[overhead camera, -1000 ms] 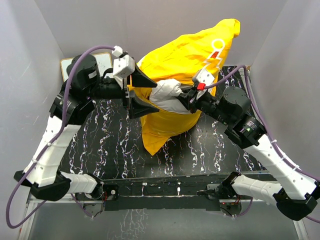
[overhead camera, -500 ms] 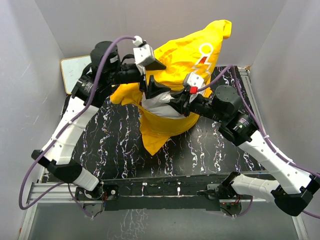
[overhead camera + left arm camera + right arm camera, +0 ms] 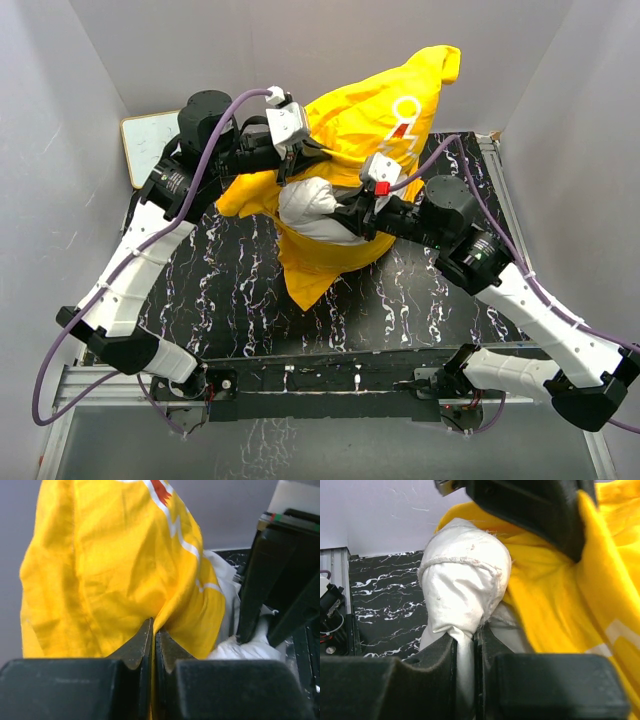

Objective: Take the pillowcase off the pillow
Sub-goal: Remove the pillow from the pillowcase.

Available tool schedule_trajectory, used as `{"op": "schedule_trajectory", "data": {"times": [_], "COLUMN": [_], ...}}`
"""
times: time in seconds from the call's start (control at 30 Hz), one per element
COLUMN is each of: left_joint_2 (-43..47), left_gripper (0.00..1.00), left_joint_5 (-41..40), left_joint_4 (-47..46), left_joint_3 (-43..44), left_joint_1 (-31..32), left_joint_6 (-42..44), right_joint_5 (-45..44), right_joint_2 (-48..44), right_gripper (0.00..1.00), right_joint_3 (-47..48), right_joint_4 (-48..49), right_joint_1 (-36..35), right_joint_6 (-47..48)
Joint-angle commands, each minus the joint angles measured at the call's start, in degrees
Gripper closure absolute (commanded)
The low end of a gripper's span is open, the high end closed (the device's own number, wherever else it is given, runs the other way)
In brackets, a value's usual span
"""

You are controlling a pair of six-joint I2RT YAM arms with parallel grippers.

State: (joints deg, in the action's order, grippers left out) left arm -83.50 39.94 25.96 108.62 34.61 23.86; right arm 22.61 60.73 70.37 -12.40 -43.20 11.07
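The bright yellow pillowcase (image 3: 365,115) stands bunched up over the middle of the black marbled table (image 3: 210,290). Its printed upper corner, with white and red lettering, reaches toward the back wall, and a lower point of fabric hangs down toward the tabletop on the arms' side. The white pillow (image 3: 305,200) bulges out of the case's opening as a rounded, wrinkled lump, sitting between the two grippers. The left gripper (image 3: 154,630) has its fingers pressed together on a fold of the yellow fabric just above the exposed pillow; in the left wrist view the cloth creases into the pinch point. The right gripper (image 3: 467,637) comes in from the right and pinches a twisted bit of the white pillow, whose rounded end swells up just past its fingertips. In the right wrist view the left gripper's black fingers show at the top, against the yellow cloth. A white-faced board (image 3: 150,140) lies at the table's far left corner, apart from the bundle.
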Motion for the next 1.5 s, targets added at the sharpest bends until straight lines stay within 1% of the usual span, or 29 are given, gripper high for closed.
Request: {"op": "schedule_trajectory", "data": {"times": [0.0,0.17,0.2,0.37,0.5,0.6,0.7,0.8,1.0,1.1,1.2,1.3,1.37,1.47], "left_joint_2": [0.97,0.41,0.74,4.22,3.26,2.57,1.27,0.47,-0.41,-3.11,-6.19,-8.68,-10.64,-15.90], "left_gripper": [1.00,1.00,1.00,1.00,1.00,1.00,1.00,1.00,1.00,1.00,1.00,1.00,1.00,1.00], "left_joint_5": [-2.96,-3.18,-4.48,-12.97,-20.64,-27.40,-33.97,-36.27,-37.63,-40.52,-43.17,-42.81,-44.05,-46.09], "left_joint_4": [-9.85,-14.60,-16.73,-31.82,-39.35,-48.62,-55.88,-60.33,-62.73,-64.03,-64.65,-63.89,-63.60,-63.85], "left_joint_3": [0.59,3.53,3.00,-5.17,-5.80,-7.88,-8.47,-9.54,-12.33,-10.25,-7.48,-4.95,-3.00,2.84], "left_joint_1": [-0.33,-0.32,-0.30,-0.33,-0.32,-0.33,-0.33,-0.31,-0.33,-0.31,-0.33,-0.32,-0.33,-0.33], "left_joint_6": [-2.17,-5.00,-5.72,-4.62,-2.83,-0.95,0.59,2.27,2.45,2.99,2.57,0.83,-0.53,-1.25], "right_joint_5": [-0.40,-1.75,-1.78,-3.35,-5.83,-7.94,-10.38,-12.65,-14.42,-15.74,-17.39,-18.63,-18.88,-17.73], "right_joint_2": [1.50,1.51,1.38,0.01,-1.96,-3.11,-2.94,-1.52,3.58,7.45,11.48,11.61,10.70,11.88], "right_gripper": [0.92,0.92,0.92,0.92,0.92,0.92,0.92,0.92,0.92,0.92,0.92,0.92,0.92,0.92], "right_joint_3": [-3.44,-6.31,-7.04,-11.24,-14.28,-16.13,-17.07,-17.77,-17.58,-17.74,-17.33,-17.97,-18.25,-17.04], "right_joint_4": [-6.58,-5.53,-5.24,-3.65,-1.30,0.14,0.06,0.12,2.68,4.71,3.95,3.88,4.43,2.63], "right_joint_1": [-1.96,-4.06,-4.53,-8.91,-13.90,-18.39,-23.65,-28.55,-37.80,-43.77,-48.78,-50.12,-50.14,-50.52], "right_joint_6": [-1.17,-2.57,-3.01,-5.61,-8.90,-11.25,-12.47,-13.43,-15.88,-17.50,-18.44,-19.39,-19.10,-19.29]}}
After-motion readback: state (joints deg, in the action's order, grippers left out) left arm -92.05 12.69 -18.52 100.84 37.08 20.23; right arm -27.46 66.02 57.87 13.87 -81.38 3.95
